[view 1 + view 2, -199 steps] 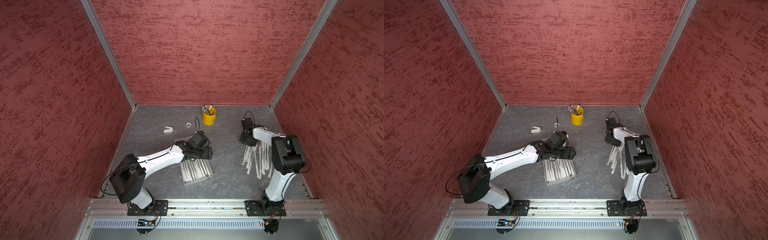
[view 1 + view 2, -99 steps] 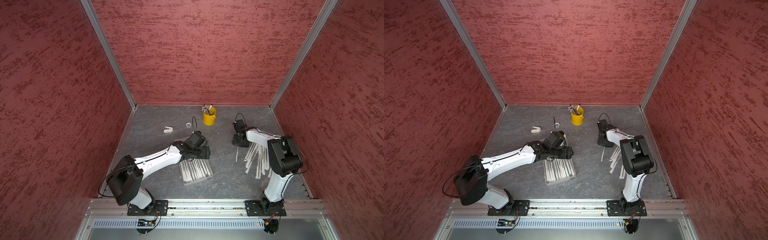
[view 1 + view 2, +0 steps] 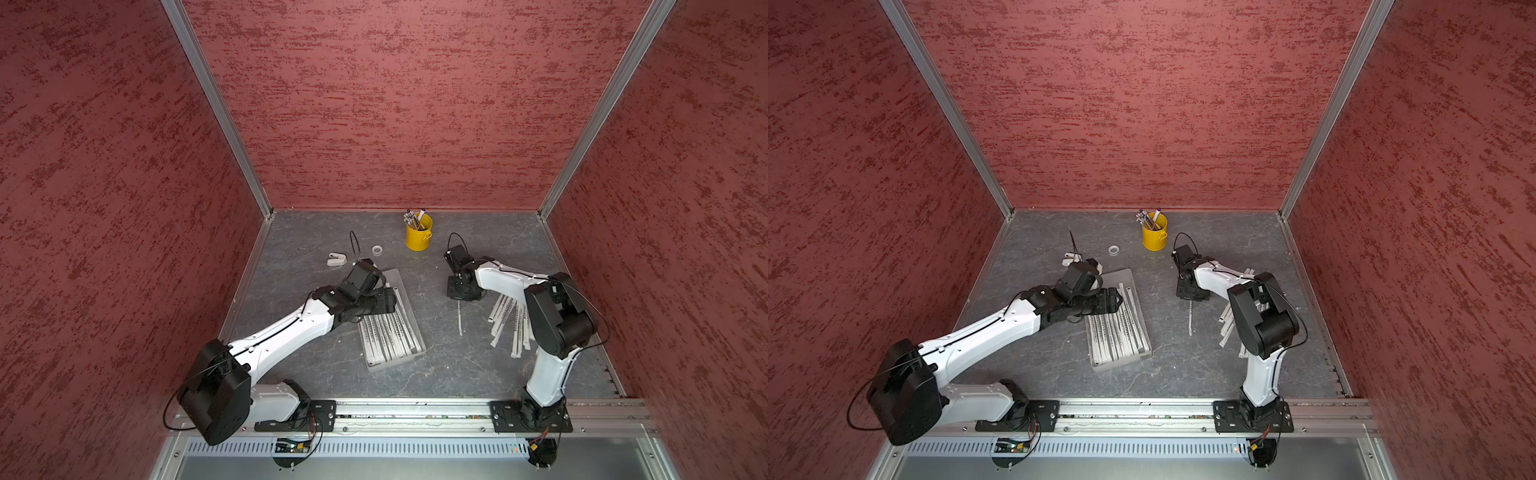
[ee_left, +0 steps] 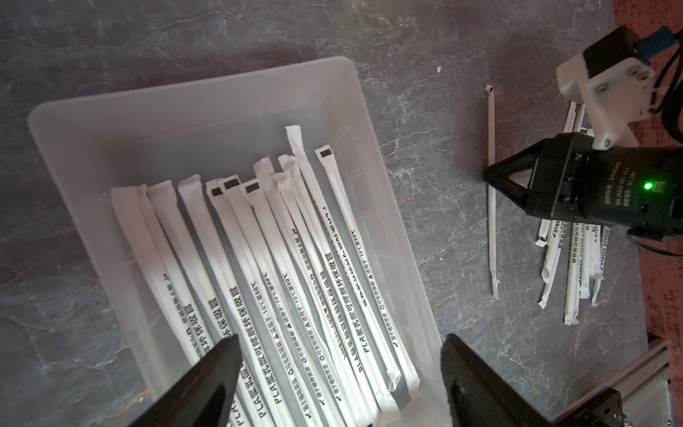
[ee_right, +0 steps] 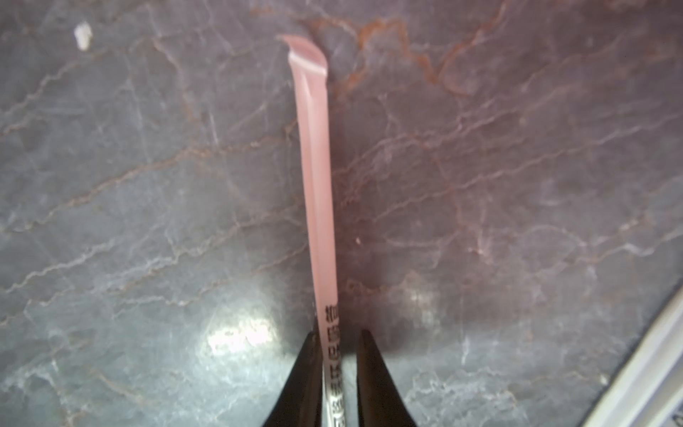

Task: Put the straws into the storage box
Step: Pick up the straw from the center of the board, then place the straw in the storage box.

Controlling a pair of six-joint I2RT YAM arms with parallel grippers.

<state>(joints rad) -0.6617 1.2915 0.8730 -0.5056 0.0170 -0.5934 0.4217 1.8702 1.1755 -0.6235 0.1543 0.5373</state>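
Straws (image 3: 390, 336), long thin white paper-wrapped sticks with rows of dark print, lie side by side in the storage box (image 3: 399, 277), a shallow translucent whitish plastic tray. It sits near the middle of the grey marbled tabletop (image 3: 457, 374), a little toward its left edge. I count about ten in my left wrist view, and the box's far end is bare. My left gripper (image 4: 340, 338) hovers over the box with its black fingers spread wide and nothing between them. More loose straws (image 3: 509, 322) fan out in a heap near the tabletop's right edge, partly under my right arm. Between box and heap is a single straw (image 3: 459, 320). My right gripper (image 5: 339, 336) stands partway along it with its fingers drawn close on either side. One finger touches the wrapper and a sliver of gap shows at the other, so I cannot tell whether it is truly pinched. Near the back edge stands a small yellow cylindrical bucket (image 3: 419, 237) of pens.
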